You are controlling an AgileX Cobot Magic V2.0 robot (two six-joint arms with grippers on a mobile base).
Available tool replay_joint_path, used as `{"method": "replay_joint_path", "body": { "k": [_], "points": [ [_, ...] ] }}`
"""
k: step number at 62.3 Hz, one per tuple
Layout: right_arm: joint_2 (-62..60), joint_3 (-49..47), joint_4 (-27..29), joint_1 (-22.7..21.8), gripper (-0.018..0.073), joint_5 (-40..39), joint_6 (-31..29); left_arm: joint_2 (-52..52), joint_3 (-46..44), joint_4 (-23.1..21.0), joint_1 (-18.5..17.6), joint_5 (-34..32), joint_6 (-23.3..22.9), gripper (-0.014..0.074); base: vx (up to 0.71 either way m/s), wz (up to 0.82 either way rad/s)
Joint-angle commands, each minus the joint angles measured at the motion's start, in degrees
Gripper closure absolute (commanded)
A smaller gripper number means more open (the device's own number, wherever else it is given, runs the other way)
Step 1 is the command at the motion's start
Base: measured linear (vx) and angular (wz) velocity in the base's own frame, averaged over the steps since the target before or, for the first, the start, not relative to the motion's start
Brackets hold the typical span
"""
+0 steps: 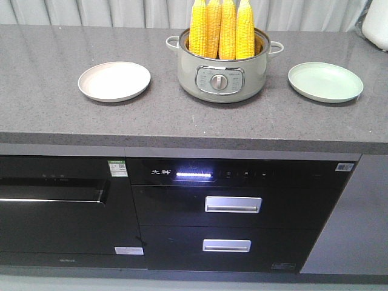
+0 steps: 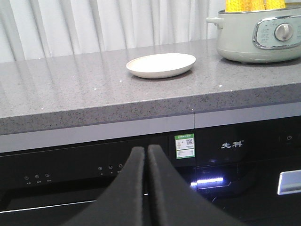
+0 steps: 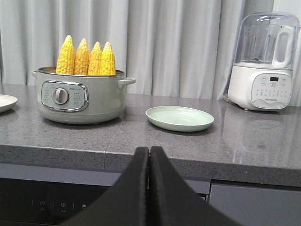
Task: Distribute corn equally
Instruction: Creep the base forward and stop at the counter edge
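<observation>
Front view: four corn cobs (image 1: 221,27) stand upright in the pot (image 1: 194,76) at 12 o'clock on the counter (image 1: 54,115). A cream plate (image 1: 114,80) lies at the pot's 9 o'clock and a green plate (image 1: 325,82) at its 3 o'clock.

Left wrist view: the left gripper (image 2: 146,151), at 6 o'clock, is clenched on nothing.

Right wrist view: the right gripper (image 3: 149,151) is likewise clenched and empty, with the cobs at 10 o'clock.
</observation>
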Motion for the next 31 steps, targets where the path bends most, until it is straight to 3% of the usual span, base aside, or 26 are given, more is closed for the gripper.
{"method": "replay_joint_path", "body": {
  "k": [1,31],
  "points": [
    [-0.18,0.56,-0.39,-0.26,0.0564,-4.59,-0.26,-0.95,0.19,-0.18,0.03,-3.85,-0.56,0.0603,0.05,0.0],
    [-0.18,0.56,-0.39,-0.26,0.0564,-4.59,-0.26,-0.95,0.19,-0.18,0.03,-3.85,-0.56,0.0603,0.05,0.0]
  ]
}}
